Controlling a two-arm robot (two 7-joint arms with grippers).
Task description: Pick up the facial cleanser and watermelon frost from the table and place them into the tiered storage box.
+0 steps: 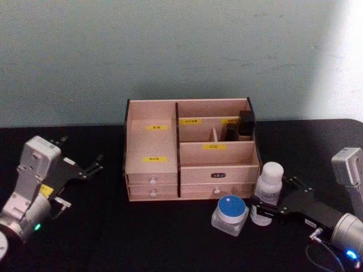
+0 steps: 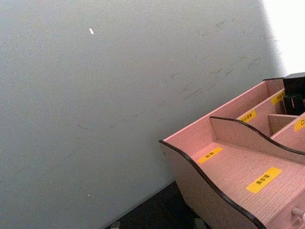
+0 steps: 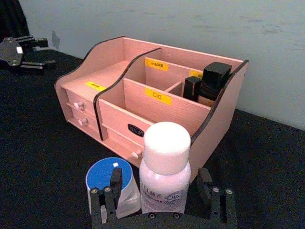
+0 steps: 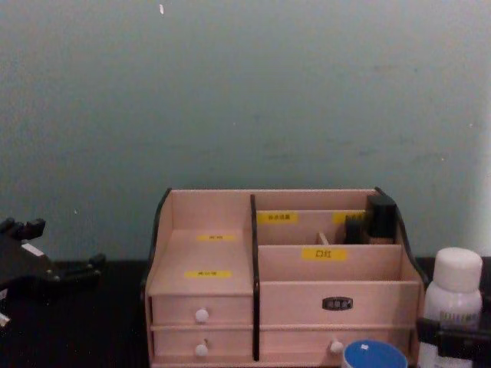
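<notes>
Two grippers over a black table [image 1: 142,243], with clock bearings taken from the head view.

Centre: tiered storage box [image 1: 227,156], pale wood, stepped compartments above, drawers below.

At 8 o'clock of the box: left gripper [image 1: 84,178], fingers spread, holding nothing, well apart from both task items.

At 4 o'clock of the box: right gripper [image 3: 160,179], low to the table, fingers apart and straddling the facial cleanser [image 1: 269,182], with no visible contact on either side.

Step in hand, by judgement: grasp of the cleanser. For a sound grasp:
- centre the bottle in the gap first;
- close squarely on the body below the cap, so as not to tip it;
- lift straight up until clear of the box's side wall, then swing toward 10 o'clock and a free compartment.

Cleanser: upright on the table, between the two fingers and roughly midway, just beside the box's right front corner.

Watermelon frost [image 1: 230,212]: on the table at 8 o'clock of the cleanser, before the drawers, just beside the nearer finger. Cannot tell whether touching, hence worth minding on closure.

Smallest: dark bottles [image 1: 245,124] in the box's rear right compartment, best avoided when choosing a slot.
</notes>
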